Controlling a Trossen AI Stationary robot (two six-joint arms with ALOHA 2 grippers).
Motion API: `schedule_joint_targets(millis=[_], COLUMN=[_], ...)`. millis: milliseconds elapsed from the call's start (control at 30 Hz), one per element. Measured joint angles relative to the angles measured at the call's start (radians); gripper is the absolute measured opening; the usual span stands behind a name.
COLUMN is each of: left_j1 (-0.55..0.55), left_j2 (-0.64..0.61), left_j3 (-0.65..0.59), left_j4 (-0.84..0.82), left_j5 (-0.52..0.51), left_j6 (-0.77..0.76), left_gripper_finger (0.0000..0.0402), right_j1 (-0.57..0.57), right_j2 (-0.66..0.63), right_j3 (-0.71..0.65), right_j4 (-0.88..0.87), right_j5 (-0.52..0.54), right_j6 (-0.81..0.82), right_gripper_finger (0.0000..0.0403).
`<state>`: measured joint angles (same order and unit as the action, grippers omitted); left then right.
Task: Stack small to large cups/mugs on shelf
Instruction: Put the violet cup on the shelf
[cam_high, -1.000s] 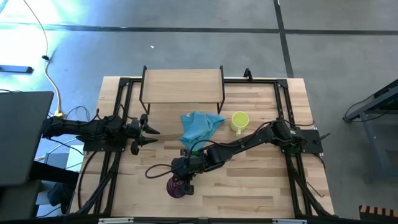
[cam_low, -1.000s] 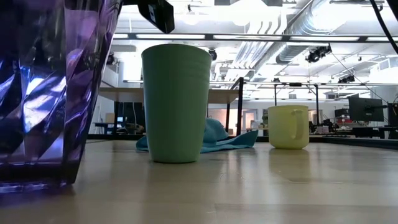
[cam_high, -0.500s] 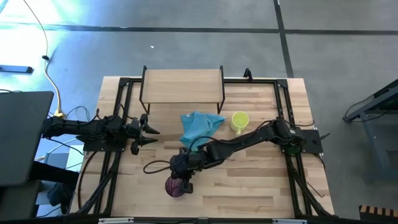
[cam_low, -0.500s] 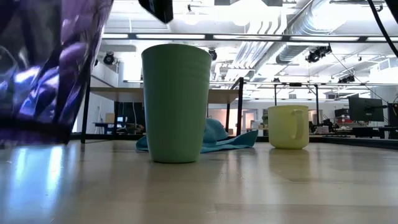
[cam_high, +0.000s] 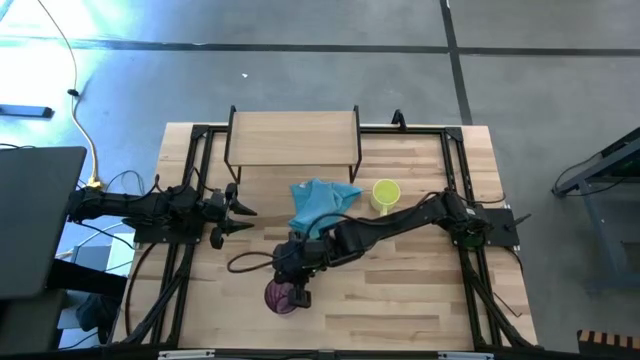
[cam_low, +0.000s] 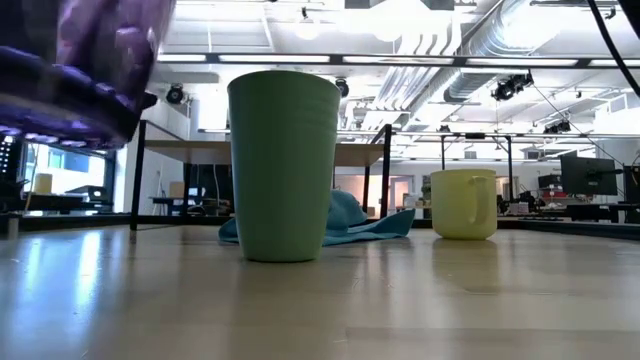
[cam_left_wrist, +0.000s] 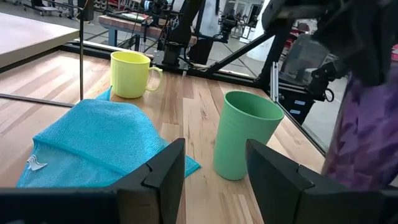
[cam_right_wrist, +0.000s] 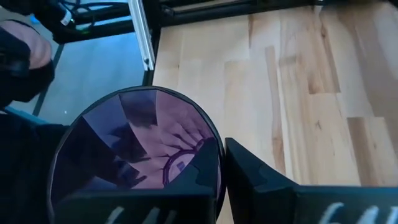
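Right gripper (cam_high: 292, 285) clamps purple tumbler (cam_low: 85, 65) rim, base clear of table (cam_high: 400, 300); green cup (cam_low: 283, 165) beside. Left gripper (cam_high: 243, 212) parted, idle.

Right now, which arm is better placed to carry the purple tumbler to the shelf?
The right arm. Its hand already grips the purple tumbler by the rim, lifted off the table. The left hand waits open, holding nothing.

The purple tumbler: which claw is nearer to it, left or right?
Right. The right claw grips the purple tumbler by its rim, lifted off the table. The left claw waits open, apart, toward the table's left side.
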<state>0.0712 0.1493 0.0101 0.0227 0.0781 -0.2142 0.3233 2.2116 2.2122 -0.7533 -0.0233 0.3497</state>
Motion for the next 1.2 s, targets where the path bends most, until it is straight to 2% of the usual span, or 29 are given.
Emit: schedule_joint_targets(millis=[500, 1200], left_j1=[0.0, 0.0], left_j2=[0.0, 0.0], left_j3=[0.0, 0.0], left_j4=[0.0, 0.0], left_j5=[0.0, 0.0], left_j6=[0.001, 0.011], left_gripper_finger=[0.0156, 0.0156], right_j1=[-0.024, -0.07], right_j2=[0.0, -0.013], right_j3=[0.145, 0.144], right_j4=[-0.178, -0.173], right_j5=[0.041, 0.032], right_j6=[-0.028, -0.044], right_gripper_finger=[0.0, 0.0])
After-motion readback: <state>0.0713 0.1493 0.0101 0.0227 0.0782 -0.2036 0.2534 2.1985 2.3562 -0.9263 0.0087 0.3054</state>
